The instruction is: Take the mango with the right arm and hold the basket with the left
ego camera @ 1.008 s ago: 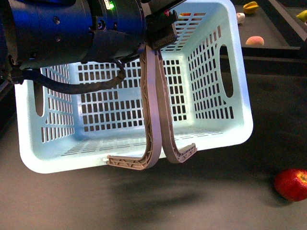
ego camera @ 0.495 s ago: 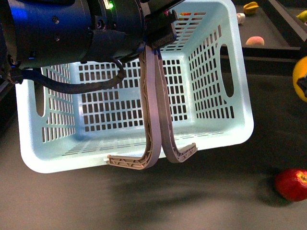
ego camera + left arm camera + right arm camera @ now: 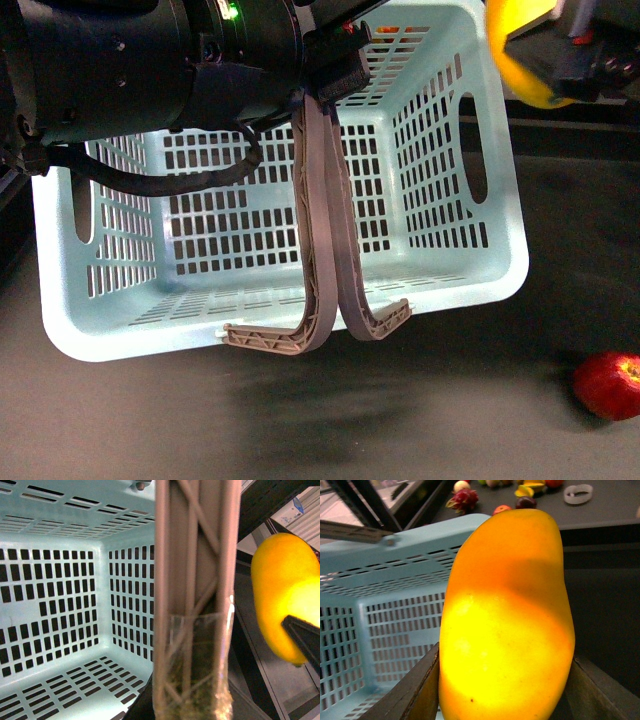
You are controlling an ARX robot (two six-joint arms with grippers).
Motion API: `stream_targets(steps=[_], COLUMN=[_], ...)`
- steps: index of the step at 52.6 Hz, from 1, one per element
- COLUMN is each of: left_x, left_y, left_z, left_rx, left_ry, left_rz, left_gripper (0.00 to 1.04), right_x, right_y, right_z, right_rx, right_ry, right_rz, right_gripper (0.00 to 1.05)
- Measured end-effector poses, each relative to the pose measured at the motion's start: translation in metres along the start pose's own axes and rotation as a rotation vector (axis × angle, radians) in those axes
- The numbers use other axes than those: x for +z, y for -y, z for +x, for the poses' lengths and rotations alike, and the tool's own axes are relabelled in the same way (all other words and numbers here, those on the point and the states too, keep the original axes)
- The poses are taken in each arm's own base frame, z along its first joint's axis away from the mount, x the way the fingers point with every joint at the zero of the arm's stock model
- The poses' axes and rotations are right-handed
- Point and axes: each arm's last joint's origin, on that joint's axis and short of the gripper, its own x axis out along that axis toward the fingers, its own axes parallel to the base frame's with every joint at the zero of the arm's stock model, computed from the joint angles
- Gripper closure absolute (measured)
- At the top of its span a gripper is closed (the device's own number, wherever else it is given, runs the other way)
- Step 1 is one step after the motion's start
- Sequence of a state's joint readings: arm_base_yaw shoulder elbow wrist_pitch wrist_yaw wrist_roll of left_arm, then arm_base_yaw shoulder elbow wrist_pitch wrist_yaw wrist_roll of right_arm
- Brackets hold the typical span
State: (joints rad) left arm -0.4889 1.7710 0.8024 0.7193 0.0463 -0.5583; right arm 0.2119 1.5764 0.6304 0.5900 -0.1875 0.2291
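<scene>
The light-blue slotted basket (image 3: 500, 290) fills the middle of the front view, tilted with its opening toward me. My bulky black left arm (image 3: 150, 70) reaches across its top; the left gripper (image 3: 335, 322) is shut on the basket, its long tan fingers (image 3: 322, 200) pressed together. In the left wrist view a finger (image 3: 195, 605) sits against the basket (image 3: 55, 595). My right gripper (image 3: 540, 70) is shut on the yellow-orange mango (image 3: 515, 50), held in the air over the basket's far right corner. The mango (image 3: 507, 625) fills the right wrist view between the dark fingers (image 3: 415, 690), and also shows in the left wrist view (image 3: 282, 595).
A red apple (image 3: 608, 385) lies on the dark table at the front right. A raised dark ledge (image 3: 570, 110) runs behind the basket. Beyond it lie several fruits, among them a dragon fruit (image 3: 462, 499), and a white ring (image 3: 577, 493).
The right gripper with the mango came in from the right edge and moved up and left to the basket's far right corner. The basket, left arm and apple stayed put.
</scene>
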Motion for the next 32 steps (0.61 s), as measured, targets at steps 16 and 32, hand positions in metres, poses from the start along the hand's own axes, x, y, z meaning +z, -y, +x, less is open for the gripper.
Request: stream_targets(steps=[16,32], left_x=[0.0,0.0], left_y=[0.0,0.0], left_z=[0.0,0.0], left_rx=[0.001,0.001], left_ry=[0.0,0.0], left_rz=[0.0,0.0], left_gripper=[0.99,0.99], right_x=[-0.013,-0.034], right_y=[-0.022,-0.018], right_z=[0.017,0.036], right_rx=[0.03,0.012], right_ry=[-0.042,-0.111], right_rz=[-0.033,-0.027], right_gripper=[0.45,0.45])
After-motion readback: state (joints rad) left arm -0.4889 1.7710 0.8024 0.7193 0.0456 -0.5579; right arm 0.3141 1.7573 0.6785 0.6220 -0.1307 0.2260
